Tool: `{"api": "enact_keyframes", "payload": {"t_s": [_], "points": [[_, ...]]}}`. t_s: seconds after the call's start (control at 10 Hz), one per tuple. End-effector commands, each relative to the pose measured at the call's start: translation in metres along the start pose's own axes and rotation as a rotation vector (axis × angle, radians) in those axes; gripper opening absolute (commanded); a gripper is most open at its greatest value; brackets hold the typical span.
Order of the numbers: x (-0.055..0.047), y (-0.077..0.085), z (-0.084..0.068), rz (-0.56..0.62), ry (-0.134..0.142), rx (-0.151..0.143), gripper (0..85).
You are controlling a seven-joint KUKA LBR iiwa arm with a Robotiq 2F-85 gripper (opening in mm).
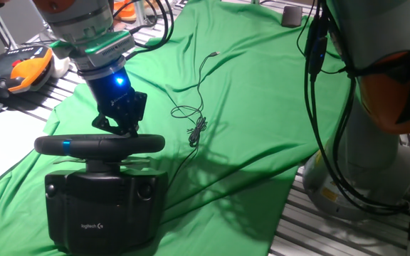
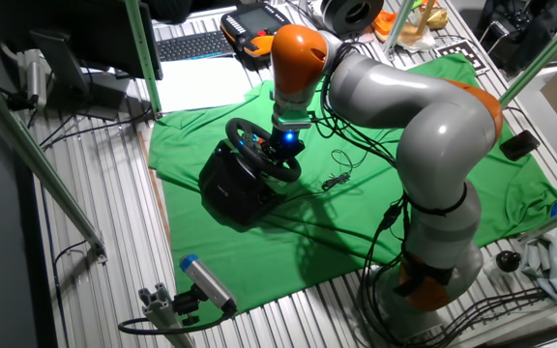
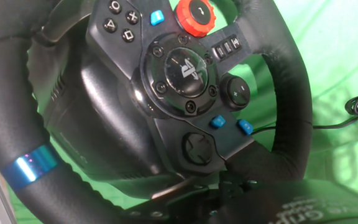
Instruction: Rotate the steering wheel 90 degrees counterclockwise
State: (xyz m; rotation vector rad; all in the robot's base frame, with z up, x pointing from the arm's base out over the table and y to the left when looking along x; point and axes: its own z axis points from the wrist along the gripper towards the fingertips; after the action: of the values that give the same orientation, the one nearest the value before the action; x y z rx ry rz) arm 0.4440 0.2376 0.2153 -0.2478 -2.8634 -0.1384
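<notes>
The steering wheel (image 1: 98,144) is a black padded rim on a boxy black base (image 1: 105,206) with a white Logitech logo, standing at the near left of the green cloth. It also shows in the other fixed view (image 2: 259,150). In the hand view the rim (image 3: 5,93) and hub fill the frame. The rim's blue strip (image 3: 33,163) sits at the lower left, and it also shows in one fixed view (image 1: 66,146). My gripper (image 1: 119,126) reaches down onto the far side of the rim and appears shut on it. One dark finger (image 3: 303,208) shows at the bottom edge.
A thin black cable (image 1: 194,114) lies coiled on the green cloth (image 1: 262,107) right of the wheel. An orange-and-black tool (image 1: 27,71) lies off the cloth at the far left. My arm's base (image 1: 361,163) stands at the right. A keyboard (image 2: 191,43) lies beyond the cloth.
</notes>
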Motion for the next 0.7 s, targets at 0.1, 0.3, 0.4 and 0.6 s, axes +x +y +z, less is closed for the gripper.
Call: {"api": "enact_keyframes", "payload": {"t_s": [0.1, 0.3, 0.4, 0.6], "points": [[0.001, -0.0002, 0.0007, 0.0, -0.003, 0.006, 0.0], [0.0032, -0.0013, 0.0026, -0.001, -0.003, 0.009, 0.0], [0.005, -0.0024, 0.0034, -0.001, -0.003, 0.009, 0.0], [0.0058, -0.0042, 0.0055, -0.004, -0.008, 0.009, 0.0]]}}
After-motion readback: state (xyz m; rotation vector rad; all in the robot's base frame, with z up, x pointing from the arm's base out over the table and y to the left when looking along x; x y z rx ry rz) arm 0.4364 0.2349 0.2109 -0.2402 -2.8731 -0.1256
